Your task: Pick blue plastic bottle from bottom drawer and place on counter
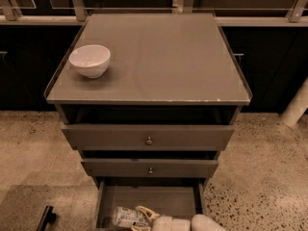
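Observation:
The blue plastic bottle (125, 217) is held on its side by my gripper above the plank floor of the open bottom drawer (183, 201), at its front left. My gripper (143, 217) is down in that drawer, at the bottle's right end, with its white arm (171, 223) reaching in from the lower right. The counter (163, 57) is the glossy grey-brown cabinet top above the drawers.
A white bowl (90, 60) stands on the counter's left side. The two upper drawers, top (149, 137) and middle (150, 168), each with a round knob, are slightly pulled out above the bottom one. A dark object (45, 218) lies on the floor at lower left. A white post (296, 107) stands at right.

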`<state>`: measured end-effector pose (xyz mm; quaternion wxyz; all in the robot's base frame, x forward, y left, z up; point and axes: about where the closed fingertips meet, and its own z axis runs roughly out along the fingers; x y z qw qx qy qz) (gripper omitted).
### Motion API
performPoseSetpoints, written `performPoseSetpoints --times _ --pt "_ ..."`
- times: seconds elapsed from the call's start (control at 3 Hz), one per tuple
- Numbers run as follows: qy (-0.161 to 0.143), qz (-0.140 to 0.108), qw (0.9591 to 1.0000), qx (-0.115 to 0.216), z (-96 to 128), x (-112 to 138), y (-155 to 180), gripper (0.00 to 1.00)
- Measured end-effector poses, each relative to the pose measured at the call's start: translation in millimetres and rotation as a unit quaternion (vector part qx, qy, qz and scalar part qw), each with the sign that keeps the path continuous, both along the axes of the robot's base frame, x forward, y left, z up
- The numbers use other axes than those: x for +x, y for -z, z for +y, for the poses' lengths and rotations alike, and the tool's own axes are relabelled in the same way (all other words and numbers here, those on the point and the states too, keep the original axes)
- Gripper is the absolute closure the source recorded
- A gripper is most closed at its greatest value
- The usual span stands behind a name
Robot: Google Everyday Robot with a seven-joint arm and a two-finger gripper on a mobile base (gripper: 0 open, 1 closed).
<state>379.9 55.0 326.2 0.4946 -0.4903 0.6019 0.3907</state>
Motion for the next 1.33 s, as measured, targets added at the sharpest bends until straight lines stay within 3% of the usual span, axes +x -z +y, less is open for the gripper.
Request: performPoseSetpoints --times 0.33,1.0,1.33 --pt "-0.008 0.000 1.0000 -0.005 -5 2 -17 1.00" --pt "-0.031 -0.043 0.9973 -0.051 -30 -16 -134 1.00" --pt "-0.046 -0.065 0.9932 -0.085 -45 -31 -191 1.00"
